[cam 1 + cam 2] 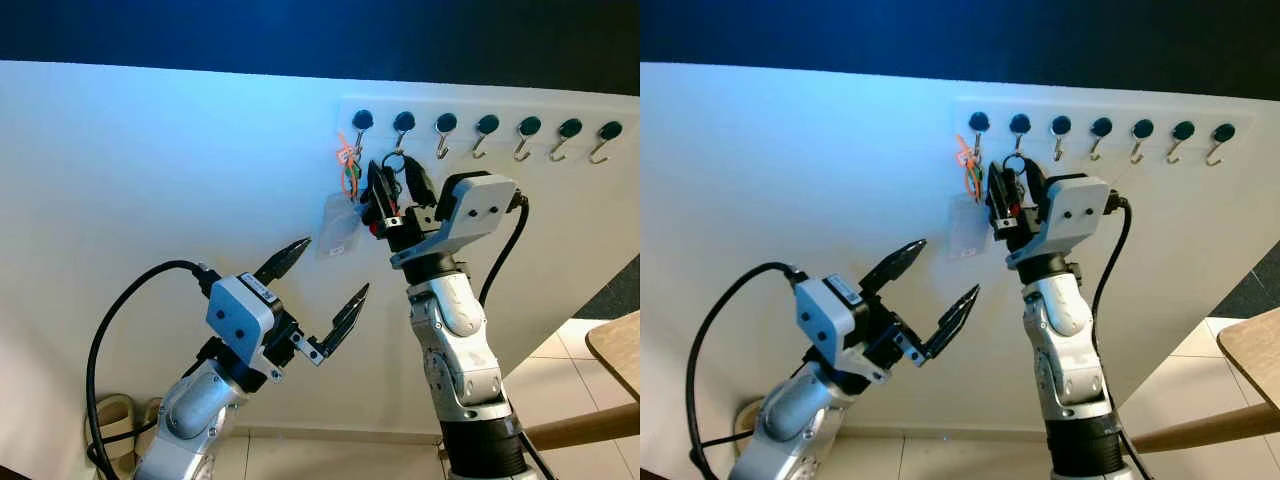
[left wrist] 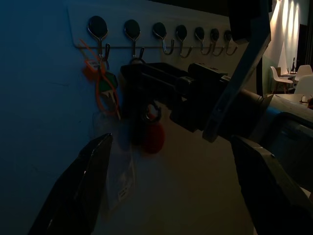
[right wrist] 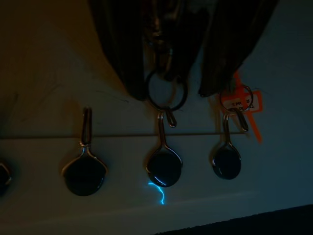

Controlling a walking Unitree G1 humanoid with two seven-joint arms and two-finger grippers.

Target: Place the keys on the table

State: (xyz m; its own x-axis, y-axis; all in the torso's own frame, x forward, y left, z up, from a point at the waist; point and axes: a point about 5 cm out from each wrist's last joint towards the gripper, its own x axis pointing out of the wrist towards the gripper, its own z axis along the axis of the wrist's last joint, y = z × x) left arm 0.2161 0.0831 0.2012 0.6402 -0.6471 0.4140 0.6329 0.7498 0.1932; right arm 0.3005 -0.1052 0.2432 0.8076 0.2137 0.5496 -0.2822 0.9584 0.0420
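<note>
The keys hang by a metal ring [image 3: 166, 93] from the second hook [image 3: 164, 164] of a white wall rack [image 1: 500, 108]. A red fob [image 2: 154, 138] dangles below them. My right gripper [image 1: 397, 186] is raised to the rack, its two black fingers closed in on the bunch from either side while the ring stays on the hook. My left gripper [image 1: 335, 267] hovers lower and to the left, away from the wall, open and holding nothing.
On the first hook hangs another bunch with an orange tag [image 1: 346, 158] and a clear card sleeve [image 1: 339, 226]. The remaining hooks to the right are bare. A wooden table edge [image 1: 616, 350] juts in at lower right. Slippers [image 1: 116, 418] lie on the floor, lower left.
</note>
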